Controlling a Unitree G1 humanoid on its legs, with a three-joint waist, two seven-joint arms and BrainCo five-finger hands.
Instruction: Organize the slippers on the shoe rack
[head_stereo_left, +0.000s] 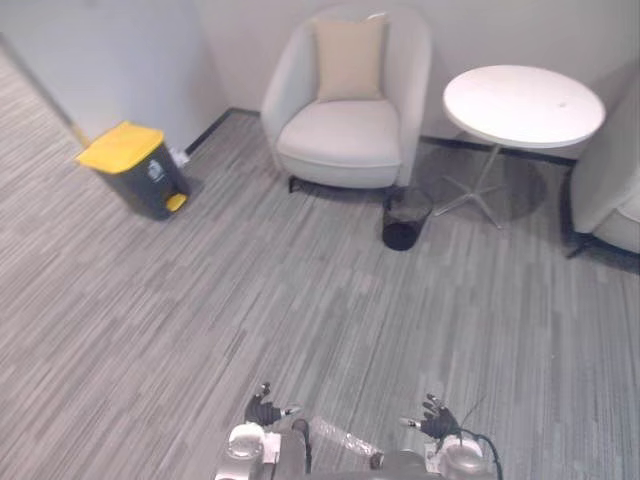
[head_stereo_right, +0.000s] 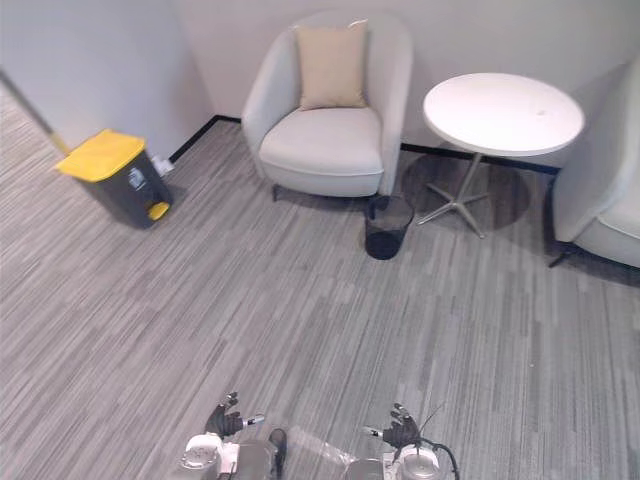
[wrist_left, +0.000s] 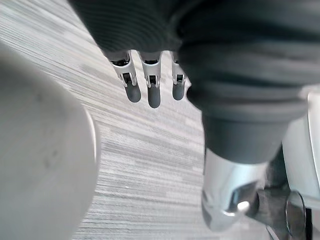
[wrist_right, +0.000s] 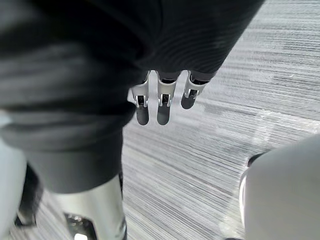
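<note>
The left robot hand and the right robot hand hang low over the grey striped carpet floor, well apart. Each has its fingers straight and relaxed and holds nothing. Far ahead of the left robot hand stands a dark pedal bin with a yellow lid. Ahead, between the two hands, is a pale armchair with a beige cushion, and a black mesh wastebasket just beside it. Far ahead of the right robot hand stands a round white table, with a second pale armchair to the right of it.
</note>
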